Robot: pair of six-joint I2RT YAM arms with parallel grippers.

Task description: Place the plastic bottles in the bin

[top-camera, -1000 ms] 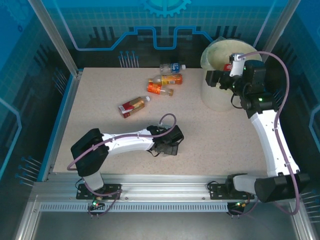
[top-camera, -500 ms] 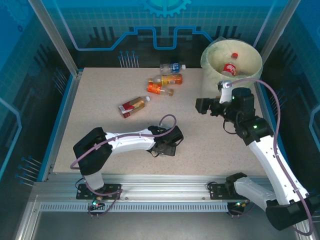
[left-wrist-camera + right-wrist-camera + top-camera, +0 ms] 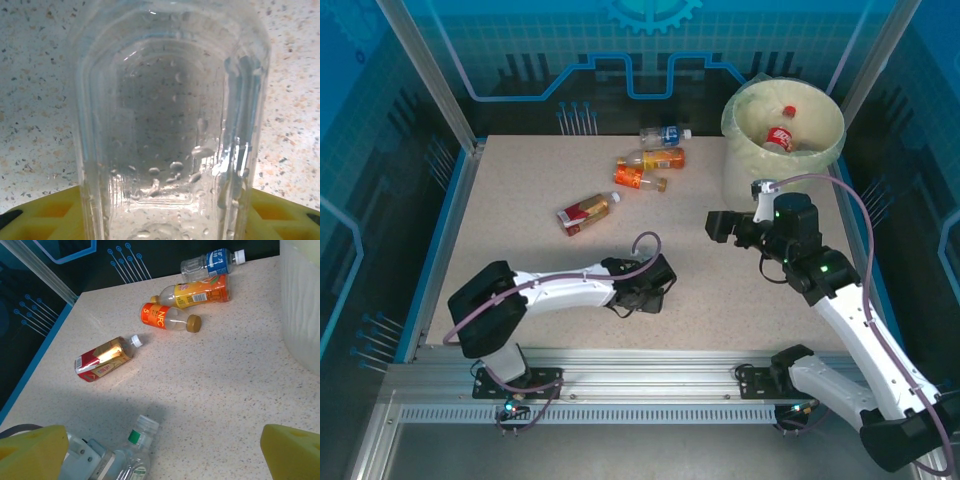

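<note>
Left wrist view has the left gripper [image 3: 165, 215] clamped on a clear bottle [image 3: 167, 100], while the right gripper [image 3: 162, 452] hangs wide apart over the table [image 3: 225, 390] near the bin [image 3: 305, 300].

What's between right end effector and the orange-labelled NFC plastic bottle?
Nothing. The speckled tabletop is bare between the right end effector and the orange-labelled NFC plastic bottle; the right wrist view shows it.

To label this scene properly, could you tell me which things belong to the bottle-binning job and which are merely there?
Job:
bin
red-label bottle inside it
blue-label bottle
orange bottle
NFC bottle
red-and-gold bottle
clear bottle

Merely there:
table
aluminium rail
</note>
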